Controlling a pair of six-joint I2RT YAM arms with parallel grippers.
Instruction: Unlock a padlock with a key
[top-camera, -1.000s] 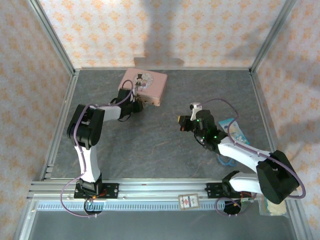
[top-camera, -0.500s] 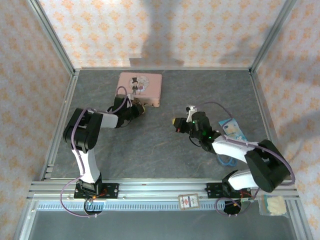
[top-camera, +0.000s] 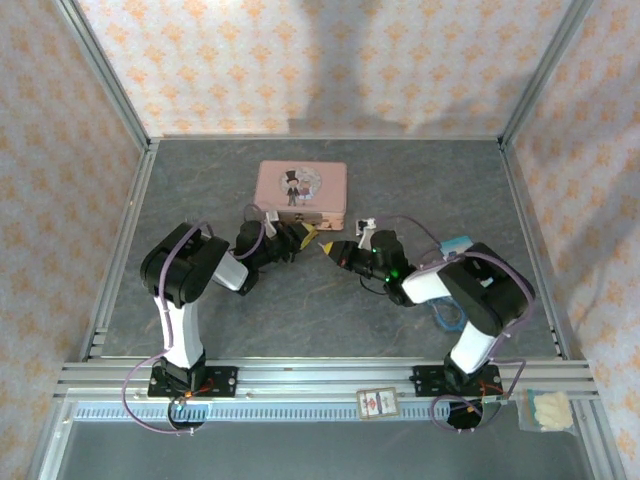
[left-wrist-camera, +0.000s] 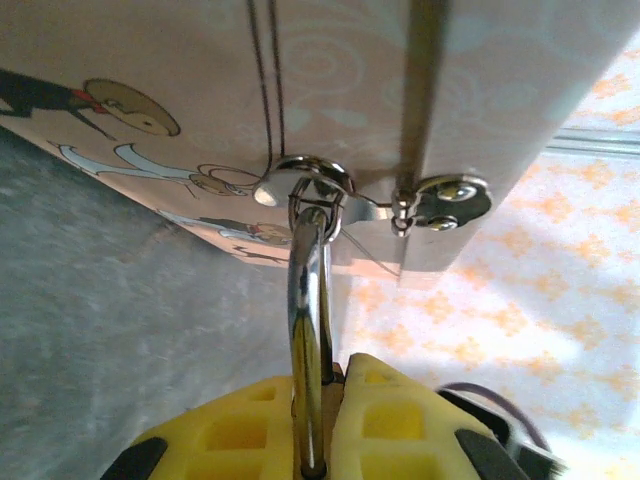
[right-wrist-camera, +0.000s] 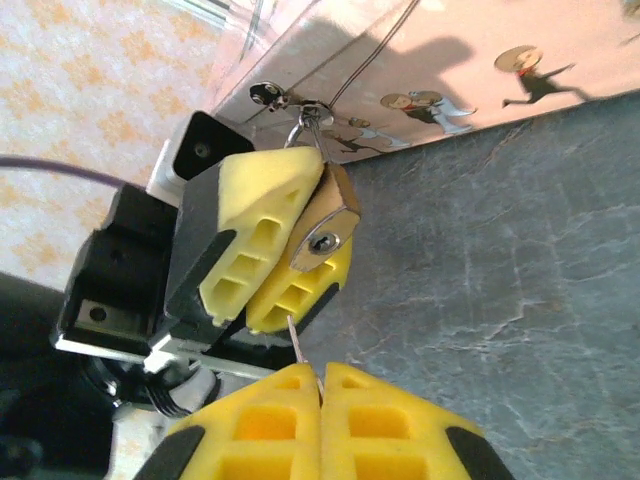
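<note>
The small brass padlock (right-wrist-camera: 322, 238) sits pinched between the yellow fingers (right-wrist-camera: 256, 236) of my left gripper (top-camera: 300, 238), which is shut on it. Its keyhole face is turned toward the right wrist camera. Its silvery shackle (left-wrist-camera: 308, 290) runs up through the metal hasp (left-wrist-camera: 312, 186) on the front of the pink tin (top-camera: 301, 186). My right gripper (right-wrist-camera: 320, 378) is shut on a thin key (right-wrist-camera: 296, 338). The key's tip stands just below and left of the keyhole, near the left gripper's lower finger and outside the lock. In the top view the right gripper (top-camera: 333, 249) almost touches the left one.
A blue packet (top-camera: 458, 245) lies to the right behind the right arm. A small card (top-camera: 377, 402) rests on the front rail and a clear bag (top-camera: 546, 410) at the front right corner. Metal frame walls enclose the grey floor (top-camera: 300, 310).
The pink tin has slid right and turned square to the front. My left gripper followed it right with the padlock. My right gripper moved left and closed in on the lock.
</note>
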